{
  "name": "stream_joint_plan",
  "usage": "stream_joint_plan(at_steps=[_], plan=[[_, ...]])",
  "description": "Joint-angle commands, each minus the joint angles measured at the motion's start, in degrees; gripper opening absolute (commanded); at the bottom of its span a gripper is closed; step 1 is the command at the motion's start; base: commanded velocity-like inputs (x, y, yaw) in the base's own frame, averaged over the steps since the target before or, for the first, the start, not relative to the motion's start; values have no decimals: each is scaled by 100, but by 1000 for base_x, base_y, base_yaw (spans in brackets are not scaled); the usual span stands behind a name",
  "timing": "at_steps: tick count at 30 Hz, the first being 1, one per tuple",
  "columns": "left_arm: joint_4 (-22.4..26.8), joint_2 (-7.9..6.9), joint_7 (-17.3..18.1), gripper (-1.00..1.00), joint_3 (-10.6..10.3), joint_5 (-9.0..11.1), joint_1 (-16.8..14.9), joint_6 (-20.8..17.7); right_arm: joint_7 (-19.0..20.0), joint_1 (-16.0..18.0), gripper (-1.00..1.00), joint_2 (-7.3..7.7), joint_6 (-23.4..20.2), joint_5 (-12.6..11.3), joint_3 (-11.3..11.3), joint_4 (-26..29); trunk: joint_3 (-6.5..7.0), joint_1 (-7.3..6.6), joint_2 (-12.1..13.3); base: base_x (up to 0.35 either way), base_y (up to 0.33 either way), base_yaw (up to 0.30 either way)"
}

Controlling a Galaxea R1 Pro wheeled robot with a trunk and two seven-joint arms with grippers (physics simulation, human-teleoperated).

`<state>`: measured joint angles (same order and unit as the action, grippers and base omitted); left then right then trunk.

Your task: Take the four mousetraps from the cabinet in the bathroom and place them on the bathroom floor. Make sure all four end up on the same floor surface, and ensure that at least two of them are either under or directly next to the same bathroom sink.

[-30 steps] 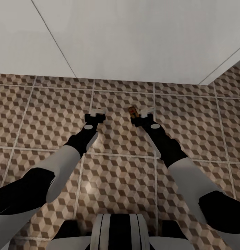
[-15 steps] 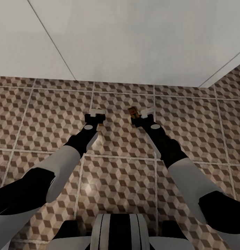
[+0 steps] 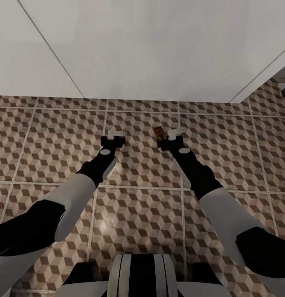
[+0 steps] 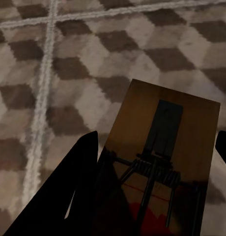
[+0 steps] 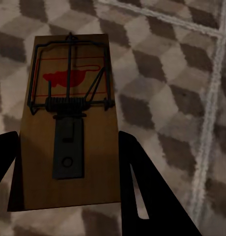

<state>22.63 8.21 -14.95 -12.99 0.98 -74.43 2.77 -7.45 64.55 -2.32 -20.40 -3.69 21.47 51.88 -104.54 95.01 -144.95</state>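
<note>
Left claw (image 3: 116,134) grips one mousetrap (image 4: 164,162); right claw (image 3: 170,134) grips a second mousetrap (image 5: 69,123). Both hang above the bathroom floor (image 3: 51,140), near a white wall (image 3: 159,49).

Head camera looks down from high; wrist cameras sit close, sharing the bathroom floor (image 3: 138,206)

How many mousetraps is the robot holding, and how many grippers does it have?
Small brown wooden mousetraps with dark metal springs: 2, one in the left gripper, one in the right gripper.
Grippers: 2.
Total: 4.
</note>
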Motion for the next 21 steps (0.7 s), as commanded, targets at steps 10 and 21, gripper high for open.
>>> stream_joint_plan(at_steps=[10,21], plan=[[-5,-3,-52,-100,-46,8,49,14,-98,2,-100,3,-25,-53,24,-3,-2,-1,-1,27,0,-2],[25,-10,-53,-100,-46,7,88,14,-94,-3,-100,-4,53,-57,24,-82,-2,-1,-1,127,57,0]])
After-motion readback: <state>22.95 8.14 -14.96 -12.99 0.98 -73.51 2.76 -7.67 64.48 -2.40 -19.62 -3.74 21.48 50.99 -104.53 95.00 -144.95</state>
